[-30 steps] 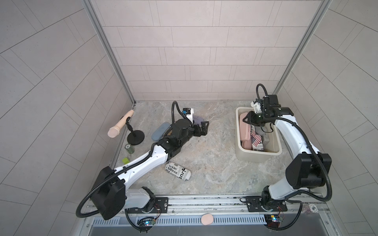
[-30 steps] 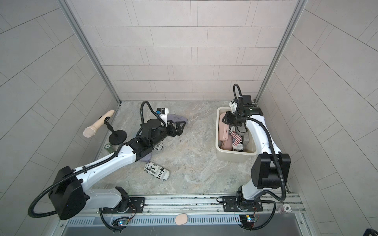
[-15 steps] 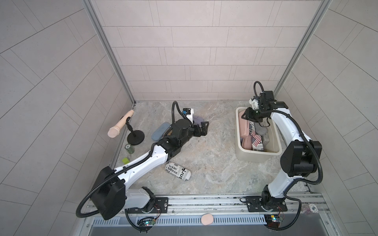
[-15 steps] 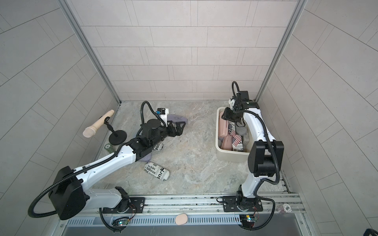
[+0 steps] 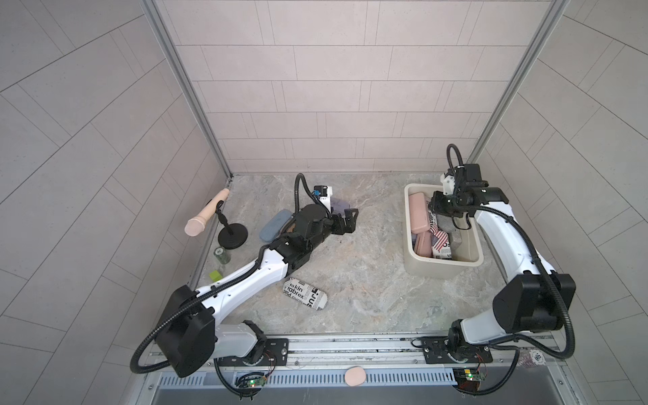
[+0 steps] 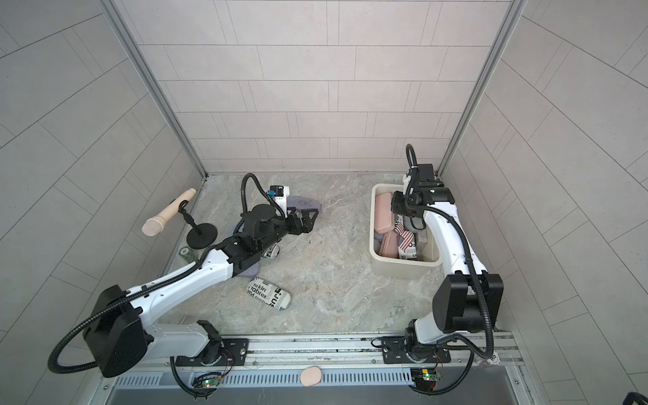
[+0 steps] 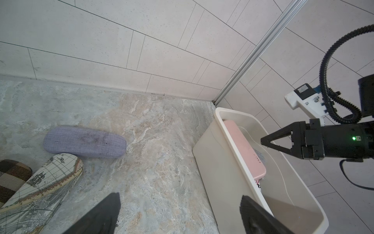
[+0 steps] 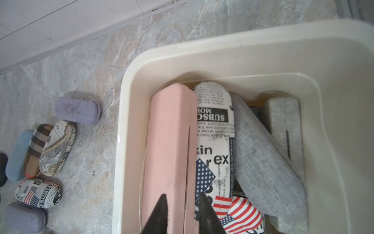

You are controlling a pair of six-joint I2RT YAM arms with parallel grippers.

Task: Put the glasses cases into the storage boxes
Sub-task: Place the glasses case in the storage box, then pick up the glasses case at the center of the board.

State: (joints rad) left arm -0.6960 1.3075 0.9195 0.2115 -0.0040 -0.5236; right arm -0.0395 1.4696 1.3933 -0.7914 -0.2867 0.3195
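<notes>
**Storage box** [image 5: 441, 271]: cream tub on the desk [image 5: 368, 280], directly below the right tool [image 7: 263, 140].

**Right tool:** jaws pinched together, carrying nothing. It hangs over the box's far end, above the pink case [image 8: 170, 141].

**Contents beneath that tool, six counted:**
- pink case
- second pink case [image 5: 422, 243], back toward that arm's base
- newspaper-print case [image 8: 214, 125]
- grey fabric case [image 8: 267, 162]
- pale green case [image 8: 283, 121]
- flag-print case [image 8: 240, 214]

They are piled loosely, some leaning on others.

**Left tool** [image 5: 350, 221]: jaws spread wide, empty, low over the desk, well apart from the box.

**Outstanding on the desk, seven counted:**
- lilac case [image 7: 85, 144], just beside the left tool
- map-print case [image 7: 40, 188], plaid case [image 7: 12, 176] and blue case [image 5: 275, 228], side by side behind the left tool
- flag-and-newsprint case [image 8: 38, 192] and dusky purple case [image 8: 24, 216], partly under the left arm
- lettered black-and-white case [image 5: 305, 292], further back by the forearm

**Assessment:** roughly half complete. Neither tool holds a case, so every desk case awaits pickup, and the lilac one looks nearest to hand.
</notes>
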